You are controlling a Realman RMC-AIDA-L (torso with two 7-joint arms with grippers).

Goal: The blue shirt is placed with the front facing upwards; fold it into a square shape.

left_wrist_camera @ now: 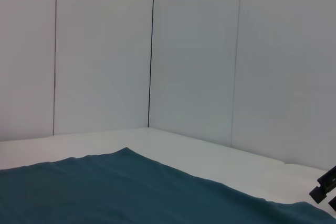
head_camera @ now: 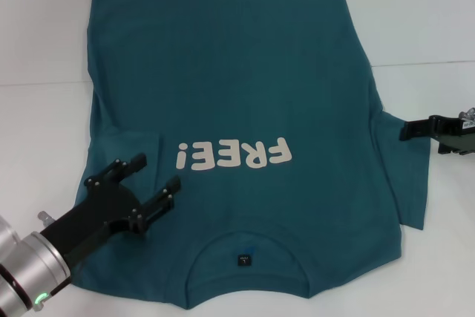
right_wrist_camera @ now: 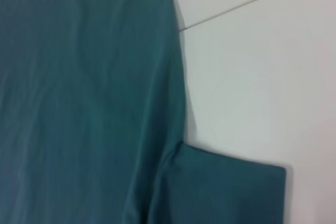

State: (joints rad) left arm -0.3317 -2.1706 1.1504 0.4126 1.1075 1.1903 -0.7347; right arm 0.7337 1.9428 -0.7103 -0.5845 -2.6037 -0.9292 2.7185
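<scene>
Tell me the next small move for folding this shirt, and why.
Probably bring the right gripper down onto the right sleeve to fold it inward. The blue shirt lies front up; its left sleeve is already folded onto the body beside the open left gripper, while the right sleeve is spread out on the table.

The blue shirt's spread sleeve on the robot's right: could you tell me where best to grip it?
Probably pinch the sleeve's outer hem, approaching from the right side, where the right gripper hovers. It lies flat beyond the blue shirt's body, so its edge is free.
</scene>
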